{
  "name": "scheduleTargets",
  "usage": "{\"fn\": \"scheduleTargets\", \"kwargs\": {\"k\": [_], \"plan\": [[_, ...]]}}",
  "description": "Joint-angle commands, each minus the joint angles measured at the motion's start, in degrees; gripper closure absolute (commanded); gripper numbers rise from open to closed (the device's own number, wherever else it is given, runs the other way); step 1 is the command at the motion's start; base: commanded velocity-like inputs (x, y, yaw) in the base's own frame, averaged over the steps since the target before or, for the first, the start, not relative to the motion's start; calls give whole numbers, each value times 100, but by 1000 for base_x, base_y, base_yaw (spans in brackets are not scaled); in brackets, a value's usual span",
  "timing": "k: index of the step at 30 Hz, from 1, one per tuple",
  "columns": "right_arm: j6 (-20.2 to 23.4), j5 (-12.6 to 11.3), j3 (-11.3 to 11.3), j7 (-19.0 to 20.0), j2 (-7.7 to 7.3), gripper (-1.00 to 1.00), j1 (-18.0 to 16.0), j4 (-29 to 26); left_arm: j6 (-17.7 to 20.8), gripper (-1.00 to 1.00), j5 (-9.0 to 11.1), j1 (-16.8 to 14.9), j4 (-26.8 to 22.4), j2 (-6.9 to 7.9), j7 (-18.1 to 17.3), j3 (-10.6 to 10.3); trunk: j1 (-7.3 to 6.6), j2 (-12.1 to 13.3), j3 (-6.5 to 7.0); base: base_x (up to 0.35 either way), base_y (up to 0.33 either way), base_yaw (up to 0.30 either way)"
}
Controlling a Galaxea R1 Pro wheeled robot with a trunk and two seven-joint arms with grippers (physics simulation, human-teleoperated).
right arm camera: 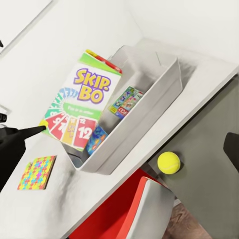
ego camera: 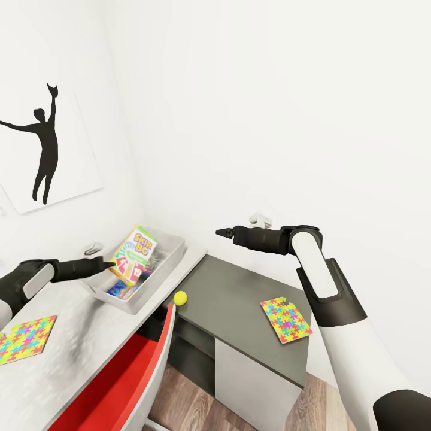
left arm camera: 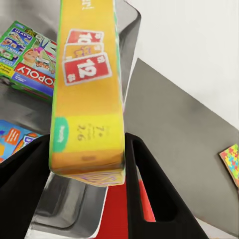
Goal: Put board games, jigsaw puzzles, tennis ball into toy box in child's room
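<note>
- We are watching the left tool (ego camera: 111,263) clamping the Skip-Bo box (ego camera: 134,254) by its bottom edge, tilted over the toy box (ego camera: 169,261) on the counter (ego camera: 72,335); released crooked, it risks leaning on the rim.
- The right tool (ego camera: 219,231) is hovering, its state unreadable.
- The tennis ball (ego camera: 180,298) is sitting near the edge, liable to roll.

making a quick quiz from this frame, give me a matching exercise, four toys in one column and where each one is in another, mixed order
Things:
1. SKIP-BO box
2. tennis ball
3. blue cartoon box
4. jigsaw puzzle

Places:
A. flat on the dark grey cabinet top
B. lying in the toy box
C. held in the left gripper
D. at the dark top's edge beside the pale desktop

Pairs: 1-C, 2-D, 3-B, 4-A
</note>
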Motion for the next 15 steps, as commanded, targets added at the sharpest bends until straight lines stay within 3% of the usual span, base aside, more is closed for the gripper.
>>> {"fn": "scheduleTargets", "kwargs": {"k": [1, 15], "plan": [[10, -54, 5, -58, 1, -100, -7, -5, -20, 100, 67, -8, 42, 4, -1, -26, 4, -14, -14, 0, 0, 0], [10, -55, 5, -59, -2, -100, -7, -5, -212, 100, 58, -3, 138, 4, -14, -31, 4, -14, -14, 0, 0, 0]]}}
